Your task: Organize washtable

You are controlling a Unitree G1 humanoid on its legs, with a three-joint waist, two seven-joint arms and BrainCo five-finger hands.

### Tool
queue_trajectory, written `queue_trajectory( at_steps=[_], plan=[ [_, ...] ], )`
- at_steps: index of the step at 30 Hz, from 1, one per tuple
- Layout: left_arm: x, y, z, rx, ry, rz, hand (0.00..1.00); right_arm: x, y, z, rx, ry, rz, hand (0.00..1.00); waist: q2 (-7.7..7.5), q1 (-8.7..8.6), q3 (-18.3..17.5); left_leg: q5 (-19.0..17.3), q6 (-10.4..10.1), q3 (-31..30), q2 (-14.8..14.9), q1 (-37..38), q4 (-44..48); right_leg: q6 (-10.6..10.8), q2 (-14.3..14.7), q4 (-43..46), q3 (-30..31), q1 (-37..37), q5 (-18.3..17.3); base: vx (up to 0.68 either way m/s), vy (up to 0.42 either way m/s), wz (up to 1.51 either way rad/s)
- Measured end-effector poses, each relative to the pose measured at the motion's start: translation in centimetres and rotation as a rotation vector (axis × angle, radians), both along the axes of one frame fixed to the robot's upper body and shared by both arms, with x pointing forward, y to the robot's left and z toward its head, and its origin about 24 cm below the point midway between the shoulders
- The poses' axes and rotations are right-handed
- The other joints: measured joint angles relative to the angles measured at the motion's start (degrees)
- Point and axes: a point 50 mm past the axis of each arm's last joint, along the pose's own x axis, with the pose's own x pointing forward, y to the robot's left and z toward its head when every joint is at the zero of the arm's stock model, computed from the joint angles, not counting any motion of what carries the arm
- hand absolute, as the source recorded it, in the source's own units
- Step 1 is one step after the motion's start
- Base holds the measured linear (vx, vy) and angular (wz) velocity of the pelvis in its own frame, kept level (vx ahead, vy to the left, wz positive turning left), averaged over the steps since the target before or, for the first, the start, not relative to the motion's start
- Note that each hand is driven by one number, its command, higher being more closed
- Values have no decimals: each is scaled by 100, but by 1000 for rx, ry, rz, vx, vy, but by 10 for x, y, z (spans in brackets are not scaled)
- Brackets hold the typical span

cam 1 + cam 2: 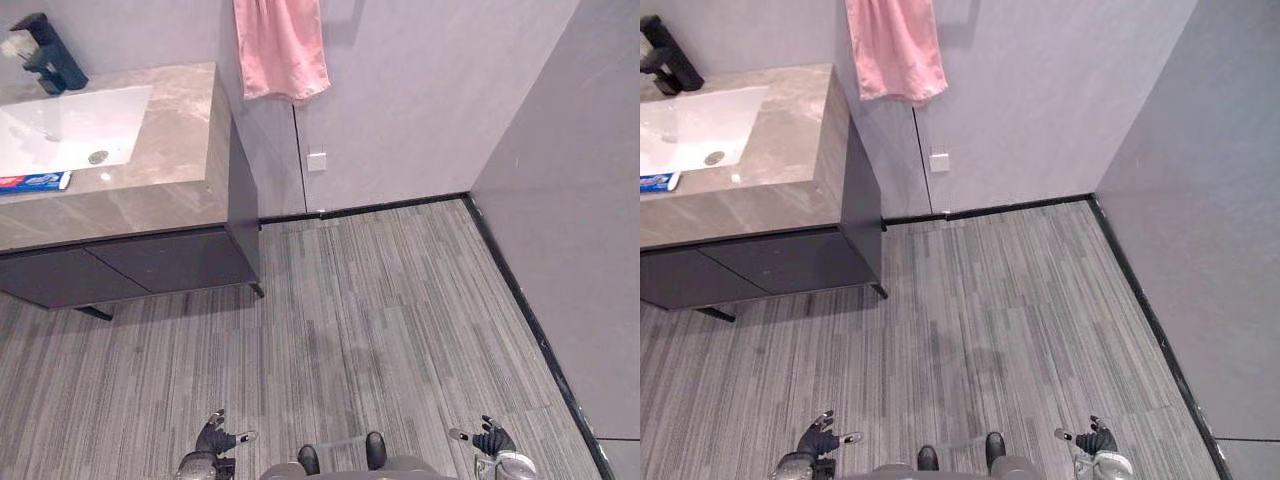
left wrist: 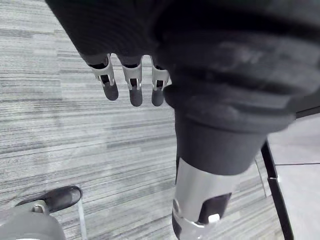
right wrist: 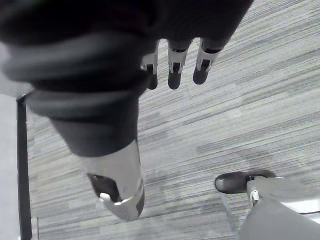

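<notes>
The washtable [image 1: 170, 195] is a marble-topped vanity with dark cabinet doors at the upper left, some way ahead of me. A white basin [image 1: 70, 125] is set in it, with a black faucet [image 1: 48, 55] behind. A blue and red toothpaste box [image 1: 35, 182] lies on the counter in front of the basin. My left hand [image 1: 213, 440] hangs low at the bottom left, fingers relaxed and holding nothing. My right hand [image 1: 490, 441] hangs at the bottom right, also open and holding nothing. Both are far from the counter.
A pink towel [image 1: 282, 47] hangs on the grey wall right of the vanity, above a white wall outlet [image 1: 316, 161]. Grey striped floor [image 1: 380, 320] stretches between me and the vanity. A grey wall with black skirting [image 1: 530, 310] runs along the right.
</notes>
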Motion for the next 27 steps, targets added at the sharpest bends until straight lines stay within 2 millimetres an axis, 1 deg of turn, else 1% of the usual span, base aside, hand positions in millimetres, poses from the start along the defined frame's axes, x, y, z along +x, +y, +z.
queue_trajectory(
  at_steps=[1,2,3,5,6,7,8,9,10,11,12,13,14,15,16,17,18,19,20,21,22,23,24,25,26,27],
  plan=[
    [6,1,3,6,-16,-5,0,1,3,-1,7,-2,3,0,3,-27,76,-61,89,-32,4,127,-22,41,-28,412,-115,-170,-83,229,66,11],
    [12,5,6,21,-36,-7,0,1,8,-2,19,0,12,0,2,-43,158,-183,100,-58,-21,292,-29,-19,-149,943,-362,-419,-320,229,36,8],
    [13,6,7,28,-41,-4,0,4,10,-1,18,-2,28,0,-23,-79,180,-275,95,-71,-7,434,-65,-69,-216,1023,-562,-598,-486,282,41,4],
    [14,7,8,32,-43,-1,0,6,10,-1,12,-5,45,0,-15,-104,199,-304,50,-71,56,604,-184,-145,-194,732,-820,-811,-530,294,-9,3],
    [17,4,8,25,-50,-3,0,9,8,1,2,-14,53,0,57,-149,255,-344,-26,-82,191,760,-283,-235,-83,132,-1060,-946,-460,415,-55,9],
    [18,3,8,23,-51,-7,0,8,7,2,0,-14,53,0,60,-165,256,-380,-125,-80,231,840,-321,-338,21,-333,-1111,-971,-248,393,-70,12],
    [18,2,8,25,-48,-16,0,4,7,1,0,-6,52,0,17,-174,243,-410,-185,-85,220,900,-323,-415,51,-635,-1115,-963,-10,456,-106,19],
    [16,0,6,21,-41,-25,0,-1,5,0,-5,5,47,0,-85,-225,243,-527,-367,-141,207,1041,-319,-772,6,-755,-1083,-954,592,470,-134,21],
    [15,-7,4,0,-37,-25,0,-1,1,1,-12,5,44,0,78,-246,232,-536,-454,-214,405,1104,-206,-869,119,-561,-1222,-935,395,476,-146,21],
    [15,-8,4,-3,-38,-25,0,0,2,1,-12,1,45,0,99,-263,225,-485,-536,-220,449,1026,-30,-907,145,-580,-1236,-894,291,473,-165,1],
    [18,-11,4,-10,-45,-24,0,2,3,1,-9,-4,48,0,140,-251,249,-355,-729,-235,520,730,653,-971,217,-692,-1229,-763,203,409,-151,-3],
    [18,-14,4,-18,-47,-22,0,1,2,1,-9,-4,47,0,167,-238,263,-228,-830,-286,589,534,1196,-1007,257,-825,-1230,-614,167,516,-184,-2],
    [17,-20,2,-36,-45,-14,0,0,2,1,-10,1,46,0,206,-226,299,54,-997,-476,765,99,2437,-1040,332,-1140,-1219,-155,129,519,-153,7],
    [15,-24,1,-51,-44,-11,0,-2,5,0,-2,-3,40,0,188,-228,322,-3,-931,-504,938,-210,3556,-1058,385,-1452,-1210,396,110,512,-130,11],
    [15,-27,1,-58,-48,-10,0,-2,6,1,2,-13,35,0,166,-211,343,-20,-905,-472,1026,-332,3995,-1078,398,-1589,-1196,671,97,467,-91,4],
    [17,-31,2,-71,-62,-10,0,0,7,3,5,-37,27,0,99,-116,378,-104,-762,-344,1174,-589,4534,-1114,397,-1795,-1116,1113,70,402,-55,-13],
    [21,-35,4,-81,-85,-11,0,5,6,6,2,-64,19,0,75,-27,377,-176,-649,-274,1255,-953,4724,-1146,373,-1994,-1013,1413,48,367,-31,-20],
    [24,-37,6,-85,-96,-12,0,8,6,7,0,-78,15,0,70,1,378,-203,-605,-283,1253,-1168,4697,-1145,350,-2094,-996,1518,46,321,29,-28],
    [27,-38,7,-87,-106,-10,0,17,7,10,-3,-101,15,0,44,49,395,-234,-557,-250,1220,-1592,4431,-1141,287,-2247,-919,1669,45,287,88,-33],
    [30,-39,8,-89,-112,-9,0,21,9,11,2,-111,10,0,14,97,415,-234,-556,-178,1121,-1859,3921,-1059,154,-2337,-854,1806,1,339,151,-33],
    [30,-39,8,-91,-112,-7,0,21,10,11,6,-113,7,0,-40,111,447,-232,-556,-167,997,-1940,3539,-950,45,-2362,-839,1899,-64,281,154,-20],
    [30,-43,7,-104,-112,-4,0,20,10,10,6,-109,4,0,-72,99,472,-160,-590,-201,766,-2059,2584,-764,-89,-2436,-837,2070,-177,356,249,-3],
    [28,-48,6,-115,-106,-12,0,14,7,8,0,-92,2,0,79,100,394,310,-693,-374,628,-2044,1364,-562,-93,-2481,-816,2132,-315,305,235,-10],
    [26,-49,5,-118,-103,-10,0,10,5,7,-4,-79,1,0,165,118,356,957,-451,-426,621,-2050,1150,-452,-39,-2478,-752,2144,-417,321,254,-15],
    [24,-45,4,-109,-94,-3,0,10,12,4,15,-59,6,0,93,130,331,878,-242,-369,476,-2003,1194,-377,-206,-2444,-677,2193,-477,363,244,-7],
    [26,-43,5,-105,-102,1,0,11,14,3,20,-60,11,0,14,87,333,759,-184,-359,355,-2003,1189,-368,-314,-2434,-666,2191,-488,367,232,5]
  ],
)
